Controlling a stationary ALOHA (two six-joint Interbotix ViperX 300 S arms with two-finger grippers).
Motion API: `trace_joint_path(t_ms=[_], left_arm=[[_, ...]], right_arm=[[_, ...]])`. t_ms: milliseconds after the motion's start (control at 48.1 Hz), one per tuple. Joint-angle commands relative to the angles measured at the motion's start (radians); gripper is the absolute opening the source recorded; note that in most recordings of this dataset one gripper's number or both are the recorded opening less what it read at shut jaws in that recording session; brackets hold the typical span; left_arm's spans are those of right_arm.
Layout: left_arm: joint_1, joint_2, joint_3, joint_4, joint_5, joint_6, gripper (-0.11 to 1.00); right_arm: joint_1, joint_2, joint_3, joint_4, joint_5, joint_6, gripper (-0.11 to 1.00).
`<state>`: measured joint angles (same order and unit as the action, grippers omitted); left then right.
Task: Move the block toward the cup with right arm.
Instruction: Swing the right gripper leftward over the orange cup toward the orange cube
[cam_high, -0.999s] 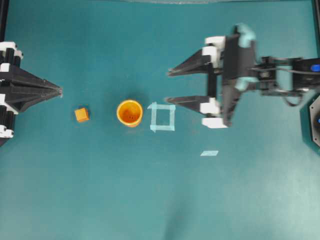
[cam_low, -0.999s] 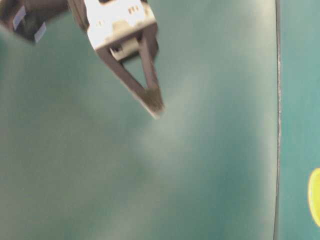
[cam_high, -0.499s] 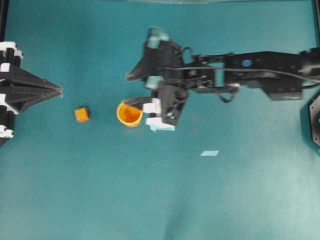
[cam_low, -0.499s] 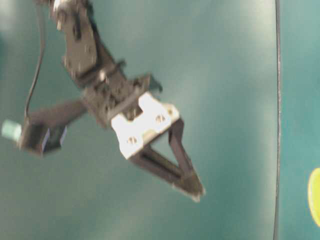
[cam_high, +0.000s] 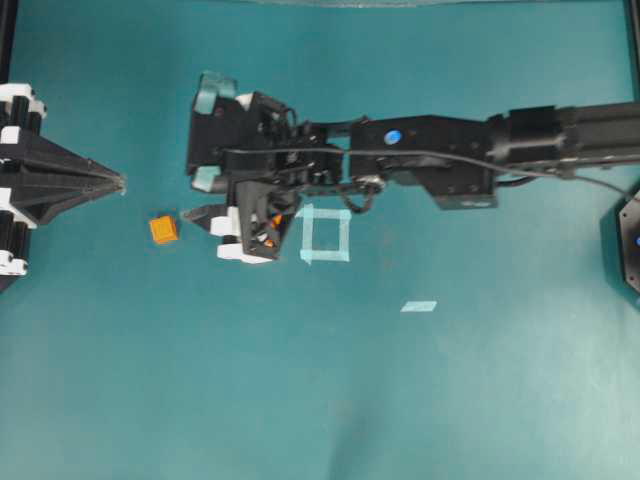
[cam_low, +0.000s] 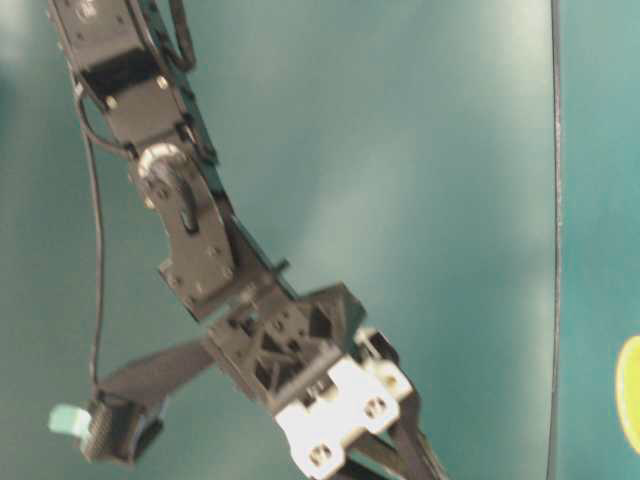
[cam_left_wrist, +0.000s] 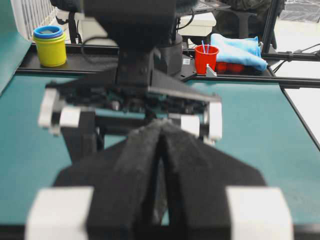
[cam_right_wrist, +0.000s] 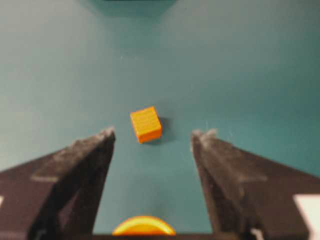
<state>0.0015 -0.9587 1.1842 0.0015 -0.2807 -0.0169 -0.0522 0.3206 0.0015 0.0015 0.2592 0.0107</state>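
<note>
Right wrist view, near to far: cup (cam_right_wrist: 144, 227) rim at the bottom edge; right gripper (cam_right_wrist: 152, 137), fingers (cam_right_wrist: 85, 152) spread wide, holding nothing; block (cam_right_wrist: 146, 124) just beyond the tips, centred between them on the table (cam_right_wrist: 250, 60). Block: small orange cube, likely light, rigid; best taken across opposite flat faces. Table: bare matte teal. Left gripper (cam_high: 118, 182), fingers pressed together, parked beyond the block.
</note>
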Motion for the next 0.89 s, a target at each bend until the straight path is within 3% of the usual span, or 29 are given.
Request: trace_joint_path(t_ms=[0,874], left_arm=[[0.002,0.009,-0.028,0.003,-0.005,0.0,0.0],[0.002,0.009,-0.026,0.005,-0.002,0.0,0.0]], right_arm=[[0.006,-0.005,-0.048,0.008,-0.012,0.002,0.64],[0.02,0.17,-0.071,0.043,-0.293,0.012,0.64]])
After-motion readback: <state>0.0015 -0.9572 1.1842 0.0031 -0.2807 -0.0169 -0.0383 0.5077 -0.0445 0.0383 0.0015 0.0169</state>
